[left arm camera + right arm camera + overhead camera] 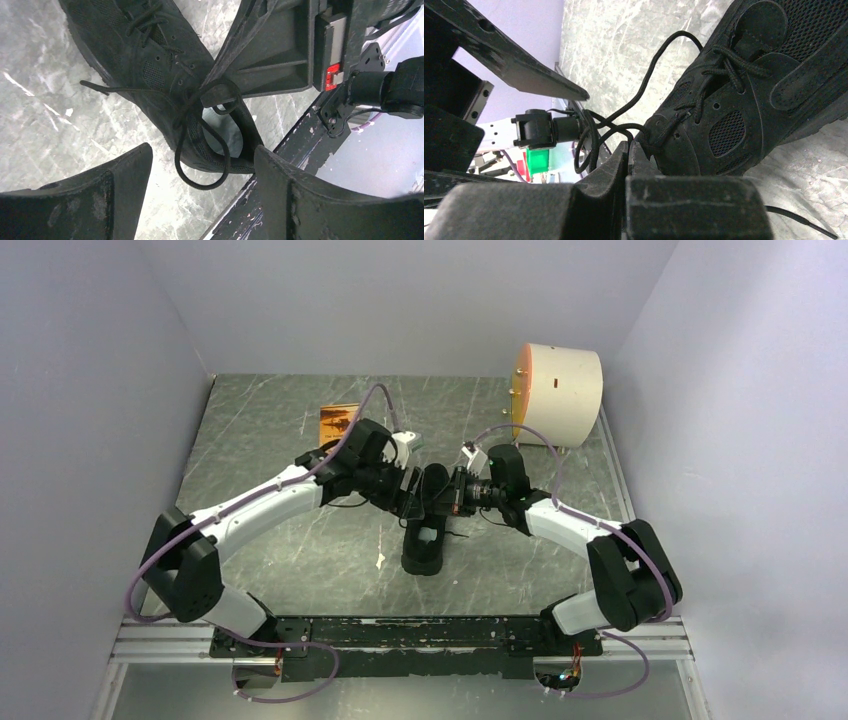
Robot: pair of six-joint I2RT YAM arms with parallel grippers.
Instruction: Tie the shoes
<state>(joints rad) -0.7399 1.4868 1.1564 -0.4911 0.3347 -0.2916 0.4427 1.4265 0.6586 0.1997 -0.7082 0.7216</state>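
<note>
A black knit sneaker lies at the middle of the grey marbled worktop, between two robot arms. The right gripper has its jaws pressed together, apparently pinching the laces near the knot. The left gripper hovers with jaws spread, holding nothing. The bow looks half-formed (one loop hangs slack); next, the left jaws likely need to catch that loop and pull outward.

I found the shoe on the table, midway between its side edges, heel toward the near edge. The left gripper and right gripper flanked it above its laces. A drum occupied the far right corner. A flat sheet lay near the far edge, left of centre.
</note>
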